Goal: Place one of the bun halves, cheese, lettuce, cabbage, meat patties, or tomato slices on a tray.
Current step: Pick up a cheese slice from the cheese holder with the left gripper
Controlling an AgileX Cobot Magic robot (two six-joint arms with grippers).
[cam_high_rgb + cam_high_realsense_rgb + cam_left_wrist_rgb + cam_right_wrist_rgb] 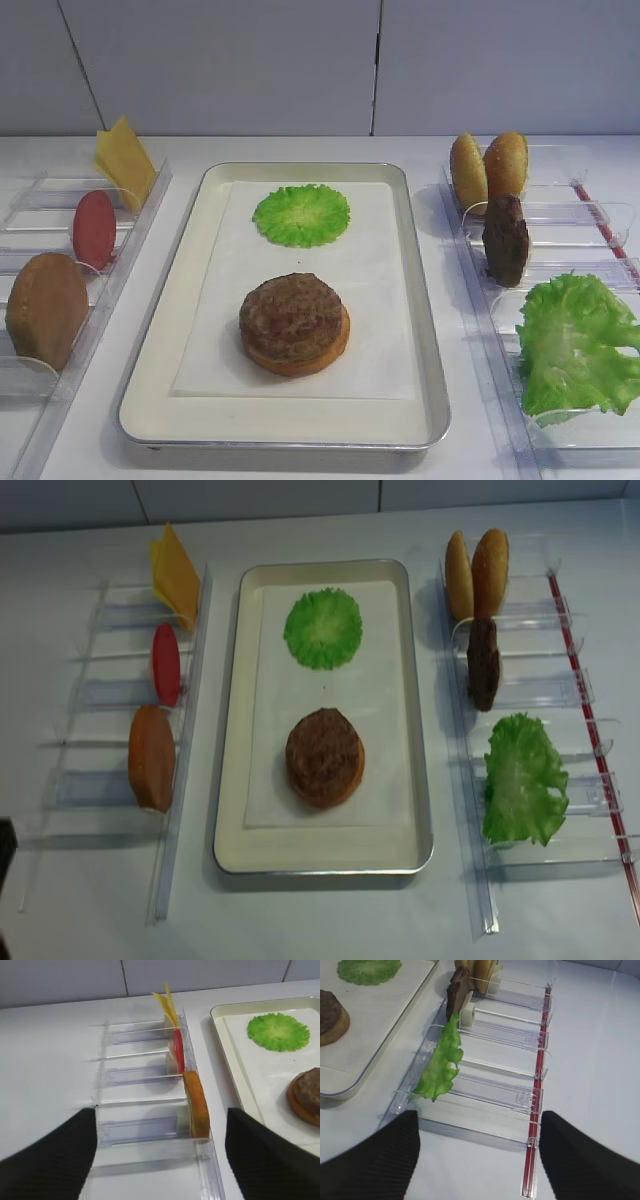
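Both tools hang wide apart, left tool and right tool, empty over the bins; on the tray, a patty tops a bun half.

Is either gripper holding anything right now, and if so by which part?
Nothing is held. The left gripper and right gripper both stand open over the clear bins, touching no food.

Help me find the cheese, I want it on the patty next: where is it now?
The cheese stands in the rearmost slot of the clear rack on the left of the exterior high view, just behind the tomato slice, left of the tray.
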